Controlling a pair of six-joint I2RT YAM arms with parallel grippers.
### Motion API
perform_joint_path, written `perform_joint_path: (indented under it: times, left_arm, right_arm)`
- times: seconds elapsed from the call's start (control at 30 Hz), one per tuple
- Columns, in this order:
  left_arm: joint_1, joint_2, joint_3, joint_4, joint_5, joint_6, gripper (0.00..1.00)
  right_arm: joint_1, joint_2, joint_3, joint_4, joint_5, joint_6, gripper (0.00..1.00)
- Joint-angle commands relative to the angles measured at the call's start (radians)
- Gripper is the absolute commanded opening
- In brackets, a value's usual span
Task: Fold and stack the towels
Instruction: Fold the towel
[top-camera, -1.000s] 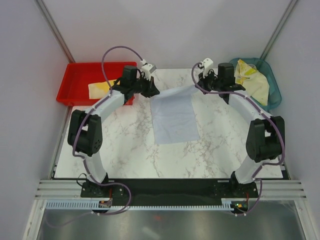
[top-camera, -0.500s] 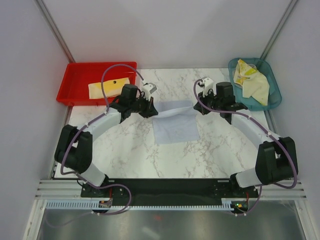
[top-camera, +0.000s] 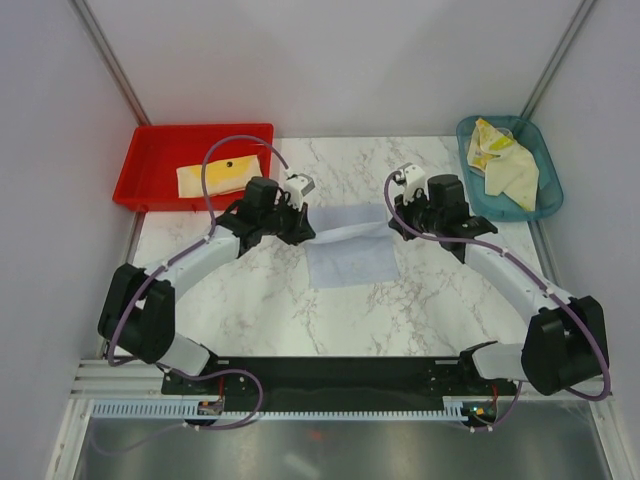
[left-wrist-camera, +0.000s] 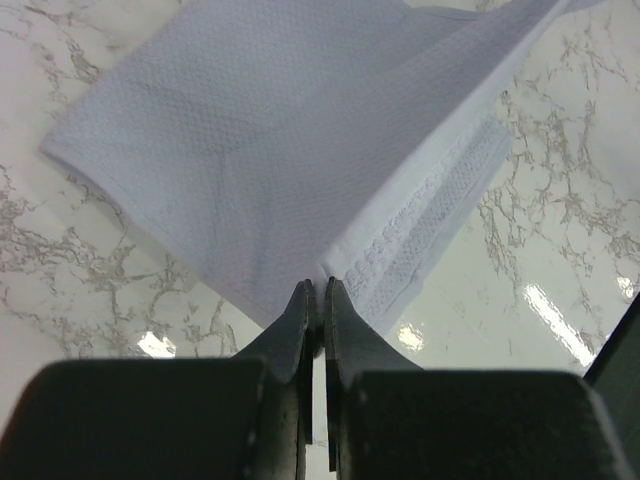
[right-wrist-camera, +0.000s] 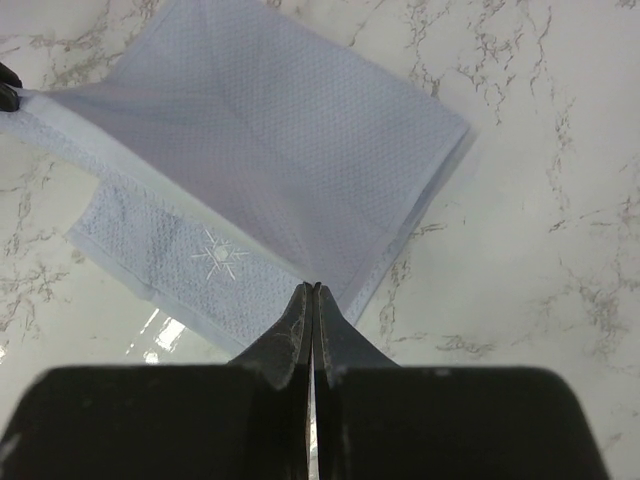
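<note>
Embroidered star (right-wrist-camera: 218, 255) on lavender towel (right-wrist-camera: 270, 140) — right wrist view only.

No words, numbers or brand names could be read anywhere. The only mark was a small white star-shaped motif (right-wrist-camera: 218, 256), stitched into the border band of the pale lavender-blue towel (right-wrist-camera: 290, 150).

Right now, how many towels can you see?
4: pale lavender-blue towel on the marble table; folded cream-yellow towel in the red plastic tray; printed yellow towel and plain cream towel in the teal basket. More may lie hidden there.
</note>
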Motion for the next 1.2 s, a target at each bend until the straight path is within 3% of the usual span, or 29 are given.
perform_joint_path:
  times: [0.0, 0.47, 0.67, 0.83, 1.17]
  left_arm:
    - [-0.017, -0.056, -0.039, -0.026, -0.052, -0.032, 0.02]
    - [-0.097, -0.033, -0.141, 0.020, -0.135, -0.126, 0.02]
    - [-0.099, -0.018, -0.035, 0.020, -0.238, -0.120, 0.02]
    - [-0.100, -0.018, 0.028, 0.013, -0.242, -0.101, 0.02]
    - [-0.132, -0.058, -0.170, 0.083, -0.236, -0.136, 0.02]
  right_arm:
    - [0.005, -0.040, -0.037, -0.004, 0.053, 0.031, 0.00]
    - [0.061, -0.019, -0.164, -0.012, 0.101, 0.185, 0.00]
    - [0.066, 0.003, 0.015, -0.001, 0.200, 0.110, 0.00]
    - [0.064, 0.064, 0.153, -0.018, 0.260, 0.027, 0.00]
    - [0.066, -0.031, -0.155, 0.063, 0.205, 0.171, 0.00]
